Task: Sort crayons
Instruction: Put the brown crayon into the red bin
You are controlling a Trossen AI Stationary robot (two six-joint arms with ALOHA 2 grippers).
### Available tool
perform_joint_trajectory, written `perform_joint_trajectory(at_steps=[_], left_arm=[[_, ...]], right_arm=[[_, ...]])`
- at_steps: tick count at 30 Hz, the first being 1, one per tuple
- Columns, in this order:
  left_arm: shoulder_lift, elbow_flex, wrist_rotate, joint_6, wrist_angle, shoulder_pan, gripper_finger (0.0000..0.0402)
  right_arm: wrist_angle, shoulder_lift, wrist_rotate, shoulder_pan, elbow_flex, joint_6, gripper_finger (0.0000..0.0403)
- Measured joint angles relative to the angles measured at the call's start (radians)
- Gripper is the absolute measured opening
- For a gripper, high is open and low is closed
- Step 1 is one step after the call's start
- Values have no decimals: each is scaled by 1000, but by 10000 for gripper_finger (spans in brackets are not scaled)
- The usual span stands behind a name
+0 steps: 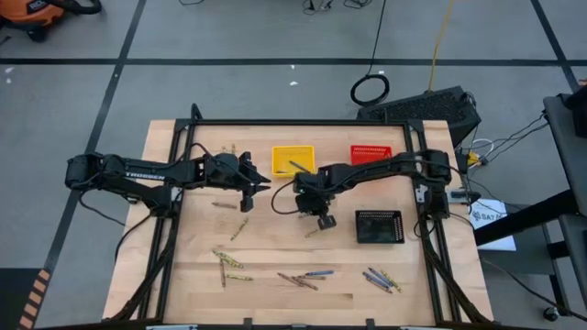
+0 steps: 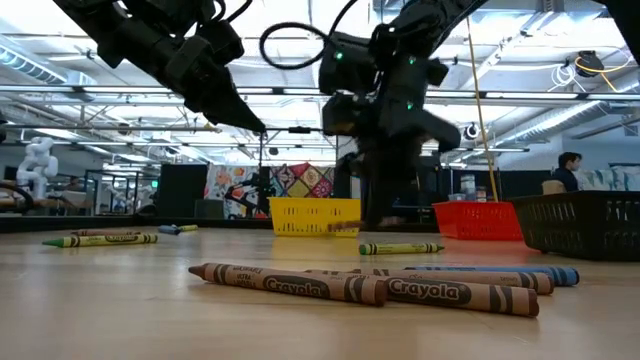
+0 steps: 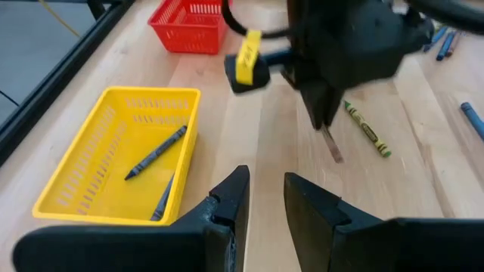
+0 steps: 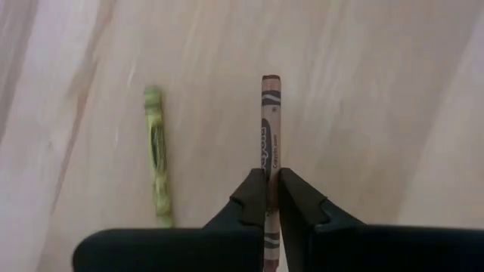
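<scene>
My right gripper (image 4: 271,193) is over the table's middle (image 1: 323,220), shut on a brown crayon (image 4: 271,121). A green crayon (image 4: 157,159) lies flat on the wood beside it. My left gripper (image 3: 265,200) hangs open above the table (image 1: 255,190), just near of the yellow basket (image 3: 113,151), with nothing between its fingers. Two blue-grey crayons (image 3: 155,153) lie in that basket. More crayons lie flat toward the near edge: brown ones (image 2: 300,285), a blue one (image 2: 520,272) and green ones (image 2: 105,240). My right gripper pinches the brown crayon's two sides (image 4: 270,177) between its two fingertips, about halfway along its wrapper. The fingers come steeply from above and cross the crayon. Its ends stick out on either side of the fingertips, about level, clear of the table.
A red basket (image 1: 371,154) stands at the far right and a black basket (image 1: 379,225) to the right of my right gripper. Loose crayons lie in clusters near the front edge (image 1: 298,280) (image 1: 381,280) (image 1: 229,261). A black frame (image 1: 303,122) rims the table.
</scene>
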Motion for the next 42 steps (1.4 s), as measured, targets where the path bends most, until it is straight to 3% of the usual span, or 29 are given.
perform_joint_trajectory(at_steps=[5,9,12,28,42], left_arm=[[0,0,0,0,-5,1,90],[0,0,-3,0,-22,1,90],[0,0,-3,0,-42,1,90],[0,0,-4,0,-53,1,90],[0,0,-4,-1,-102,1,90]], right_arm=[[-99,-48,14,-30,0,0,0],[-175,-88,105,-61,0,0,0],[-223,-124,113,-102,0,0,0],[-232,-366,106,-371,-139,0,0],[-231,-391,106,-578,-243,41,0]])
